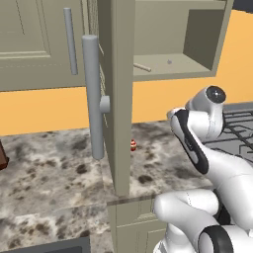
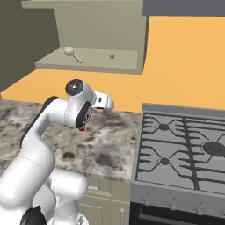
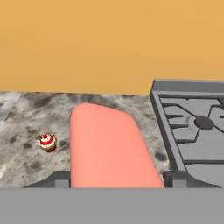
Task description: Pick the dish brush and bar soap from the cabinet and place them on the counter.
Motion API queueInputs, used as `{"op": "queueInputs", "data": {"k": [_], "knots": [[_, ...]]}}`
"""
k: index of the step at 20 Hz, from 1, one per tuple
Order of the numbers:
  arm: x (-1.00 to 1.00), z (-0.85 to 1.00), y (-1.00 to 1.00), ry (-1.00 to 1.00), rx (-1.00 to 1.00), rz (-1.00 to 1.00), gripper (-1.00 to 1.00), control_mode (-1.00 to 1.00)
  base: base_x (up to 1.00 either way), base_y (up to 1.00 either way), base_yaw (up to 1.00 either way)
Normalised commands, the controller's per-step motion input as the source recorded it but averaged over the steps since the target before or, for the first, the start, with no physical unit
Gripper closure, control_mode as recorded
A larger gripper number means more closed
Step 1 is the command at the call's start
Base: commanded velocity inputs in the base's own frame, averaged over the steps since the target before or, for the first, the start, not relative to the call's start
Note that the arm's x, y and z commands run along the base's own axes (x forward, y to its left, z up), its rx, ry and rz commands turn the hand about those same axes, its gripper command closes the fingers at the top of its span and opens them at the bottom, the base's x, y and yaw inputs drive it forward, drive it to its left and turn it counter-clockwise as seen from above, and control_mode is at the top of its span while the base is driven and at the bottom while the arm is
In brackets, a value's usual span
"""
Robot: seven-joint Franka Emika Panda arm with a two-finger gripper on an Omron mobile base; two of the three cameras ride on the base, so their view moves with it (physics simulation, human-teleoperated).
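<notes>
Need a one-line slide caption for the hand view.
Claw grips the bar soap above the counter, stove alongside.

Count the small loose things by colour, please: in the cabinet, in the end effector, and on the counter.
Beige: 1, the dish brush on the cabinet shelf.
Salmon-pink: 1, the bar soap between the end effector fingers.
Red-and-white: 1, a tiny round object on the counter.
Grey: 1, a tiny item on the shelf.
Total: 4

Salmon bar soap between fingertips
</notes>
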Motion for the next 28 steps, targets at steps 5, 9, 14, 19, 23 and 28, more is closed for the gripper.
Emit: {"op": "queueInputs", "data": {"k": [5,9,14,19,23,28], "knots": [[0.0,-0.42,0.0,0.05,0.0,0.0,1.0,-1.0,0.0,0.0,0.0],[0.0,-0.41,0.0,0.04,0.0,0.0,1.0,-1.0,0.0,0.0,0.0],[0.0,-0.37,0.0,0.01,0.0,0.0,1.0,-1.0,0.0,0.0,0.0],[0.07,-0.37,0.0,0.01,0.0,0.0,1.0,-1.0,0.0,0.0,0.0],[0.09,-0.36,0.0,0.01,0.0,0.0,1.0,-1.0,0.0,0.0,0.0],[0.12,-0.33,0.0,0.02,0.0,0.0,1.0,-1.0,0.0,0.0,0.0]]}}
